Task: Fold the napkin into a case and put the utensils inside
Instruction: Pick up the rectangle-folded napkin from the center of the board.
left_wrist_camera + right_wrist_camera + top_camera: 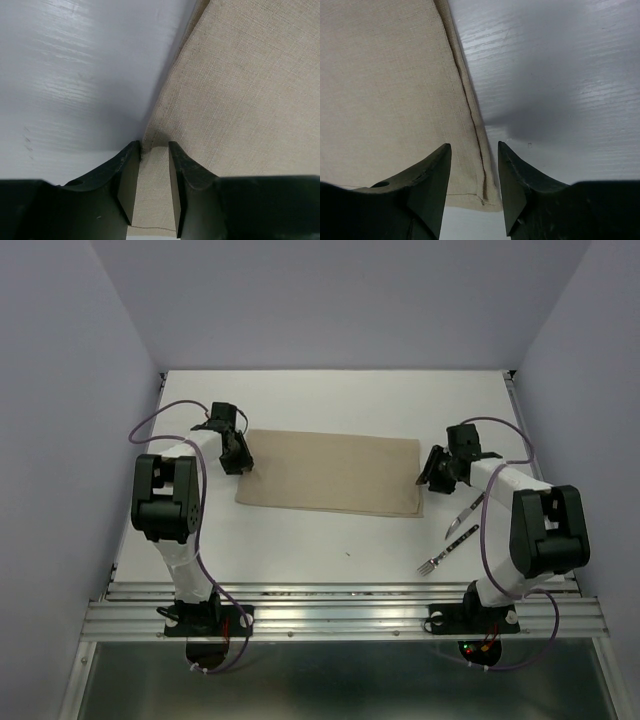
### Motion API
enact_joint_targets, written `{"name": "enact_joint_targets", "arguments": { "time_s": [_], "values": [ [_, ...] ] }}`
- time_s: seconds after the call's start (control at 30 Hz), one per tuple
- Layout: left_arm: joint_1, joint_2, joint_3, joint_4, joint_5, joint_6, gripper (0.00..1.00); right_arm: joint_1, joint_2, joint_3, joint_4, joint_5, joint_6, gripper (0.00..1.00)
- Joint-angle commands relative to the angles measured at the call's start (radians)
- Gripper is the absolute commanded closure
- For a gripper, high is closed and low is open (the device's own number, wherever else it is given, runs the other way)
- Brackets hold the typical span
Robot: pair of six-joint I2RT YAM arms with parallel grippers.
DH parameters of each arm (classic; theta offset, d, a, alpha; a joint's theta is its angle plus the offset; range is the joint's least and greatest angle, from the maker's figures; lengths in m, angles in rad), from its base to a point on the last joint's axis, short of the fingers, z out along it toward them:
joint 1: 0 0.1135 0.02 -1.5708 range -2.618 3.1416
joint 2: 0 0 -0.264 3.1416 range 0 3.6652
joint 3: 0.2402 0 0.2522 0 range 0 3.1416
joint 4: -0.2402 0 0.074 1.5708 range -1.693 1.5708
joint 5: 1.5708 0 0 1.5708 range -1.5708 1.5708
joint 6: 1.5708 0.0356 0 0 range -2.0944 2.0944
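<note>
Two arms work the short ends of a beige napkin [330,475], which lies flat as a long rectangle in the middle of the white table [300,550].

At the napkin's left edge the left gripper [152,145] has its dark fingers [129,172] set narrow, with a strip of cloth running between them. A small ridge rises at the tips. From this low angle it cannot be told whether they are pinching the cloth or only framing it.

At the napkin's right edge the right gripper [474,146] stands with its jaws apart, straddling the hemmed border near a corner. It holds nothing, and the cloth lies flat beneath it.

The knife [465,512] and the fork [440,558] lie just off the napkin's near right corner. They are clear of the cloth, the fork the farther of the two.

This looks like the start of the next lengthwise fold, with the case not yet formed. To do it well:

- Both grippers should bite the full thickness of the border at matching spots on their edges.
- They should rise together with the cloth taut between them.
- They should carry the fold across evenly so the long edges meet.
- The right arm should stay off the cutlery beside that corner.
</note>
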Motion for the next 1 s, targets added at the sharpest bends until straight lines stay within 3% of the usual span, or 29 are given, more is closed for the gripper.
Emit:
{"name": "enact_joint_targets", "arguments": {
  "time_s": [0.0, 0.17, 0.27, 0.33, 0.63, 0.97],
  "values": [
    [-0.027, 0.034, 0.002, -0.029, 0.006, -0.008, 0.61, 0.009, 0.042, 0.035, 0.059, 0.009, 0.015, 0.53],
    [-0.039, 0.057, 0.01, -0.031, -0.002, -0.015, 0.72, 0.009, 0.076, 0.02, 0.09, -0.003, 0.022, 0.57],
    [-0.048, 0.08, 0.019, -0.033, -0.002, -0.016, 0.85, 0.009, 0.088, 0.004, 0.101, -0.008, 0.03, 0.58],
    [-0.051, 0.088, 0.03, -0.036, -0.005, -0.018, 1.0, 0.009, 0.094, -0.003, 0.105, 0.0, 0.03, 0.59],
    [-0.051, -0.03, 0.06, -0.069, -0.04, -0.03, 1.0, 0.009, 0.1, -0.013, 0.104, 0.009, 0.025, 0.78],
    [-0.077, -0.174, 0.076, -0.097, 0.073, -0.004, 1.0, 0.009, 0.105, -0.023, 0.115, -0.003, 0.039, 0.79]
  ]
}}
